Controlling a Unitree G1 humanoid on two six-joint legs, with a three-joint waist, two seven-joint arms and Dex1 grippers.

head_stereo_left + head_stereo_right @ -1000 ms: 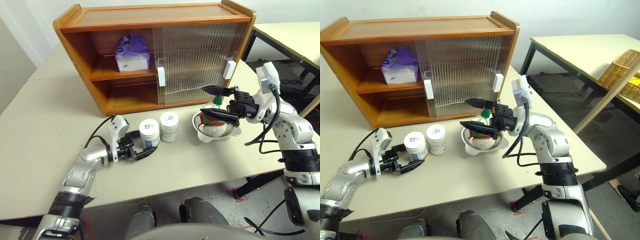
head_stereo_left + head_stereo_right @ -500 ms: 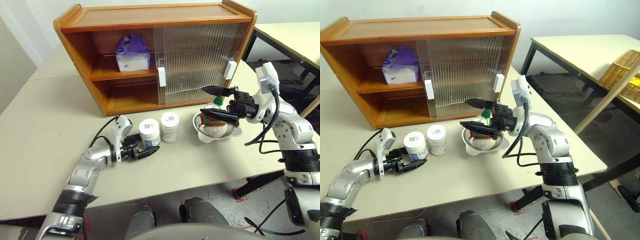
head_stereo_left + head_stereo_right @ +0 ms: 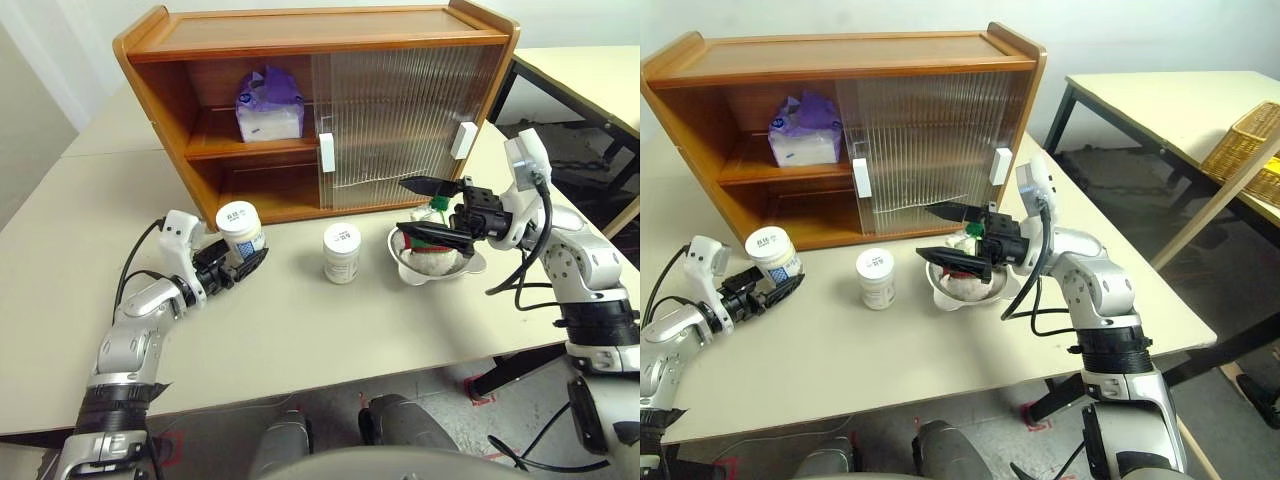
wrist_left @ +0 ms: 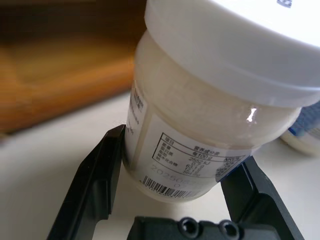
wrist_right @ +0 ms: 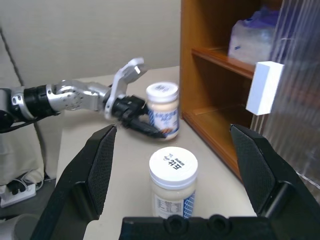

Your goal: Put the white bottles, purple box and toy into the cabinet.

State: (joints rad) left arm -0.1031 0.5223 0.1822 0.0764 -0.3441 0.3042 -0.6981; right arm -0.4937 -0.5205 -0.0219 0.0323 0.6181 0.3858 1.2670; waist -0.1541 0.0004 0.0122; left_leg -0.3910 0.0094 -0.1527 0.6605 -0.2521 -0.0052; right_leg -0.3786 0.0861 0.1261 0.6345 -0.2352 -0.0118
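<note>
Your left tool [image 3: 243, 263] is clamped on one white bottle [image 3: 240, 228], a black finger [image 4: 97, 175] pressed against each side of the jar. That bottle sits lifted off the desk [image 3: 90, 270], just in front of the cabinet [image 3: 300, 110] at the open lower shelf, near the cabinet's left end. The second white bottle [image 3: 341, 252] stands upright on the desk in front of the cabinet's middle, below the left white door handle [image 3: 324, 154], well apart from the held one. The purple box [image 3: 268, 105] already rests on the cabinet's upper shelf, in the open left half beside the ribbed sliding door [image 3: 400, 115]. The toy [image 3: 428, 250] lies in a shiny metal bowl [image 3: 432, 268] on the desk in front of the cabinet's right half. Your right tool [image 3: 428, 208] hangs over that bowl with its fingers spread wide, gripping nothing, one finger just above the toy, pointing toward the standing bottle.
</note>
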